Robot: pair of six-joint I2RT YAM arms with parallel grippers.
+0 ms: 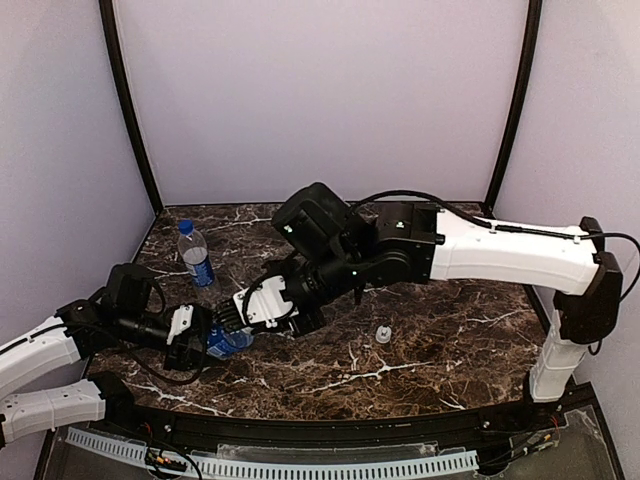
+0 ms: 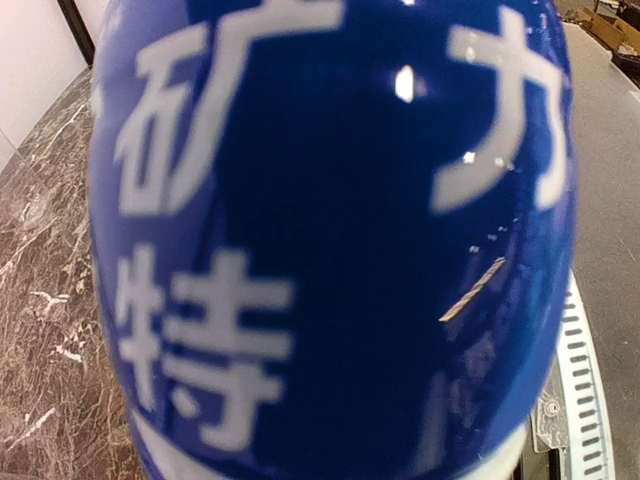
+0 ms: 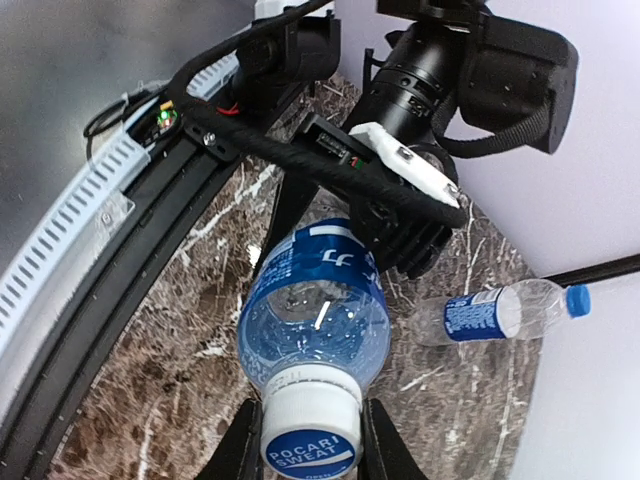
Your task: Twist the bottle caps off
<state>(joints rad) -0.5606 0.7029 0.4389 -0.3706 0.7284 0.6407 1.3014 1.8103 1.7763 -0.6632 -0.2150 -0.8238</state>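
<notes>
The held bottle hangs above the table near its front-left corner, carried between the two arms rather than standing. This looks deliberate: one arm can brace the body while the other turns the top. The left end effector is clamped around the lower, blue-labelled part of the bottle, whose label fills the left wrist view. The right end effector is closed narrowly on the pale blue-and-white cap, with a finger pressed against each side. The bottle's long axis is steeply tilted, base toward the left edge and cap pointing toward the right arm, so it lines up with that wrist for twisting. The cap looks seated on the neck, so unscrewing is probably just starting. A standing bottle, upright near the back-left corner, carries its dark blue cap. A loose cap lies mid-table, well apart.
</notes>
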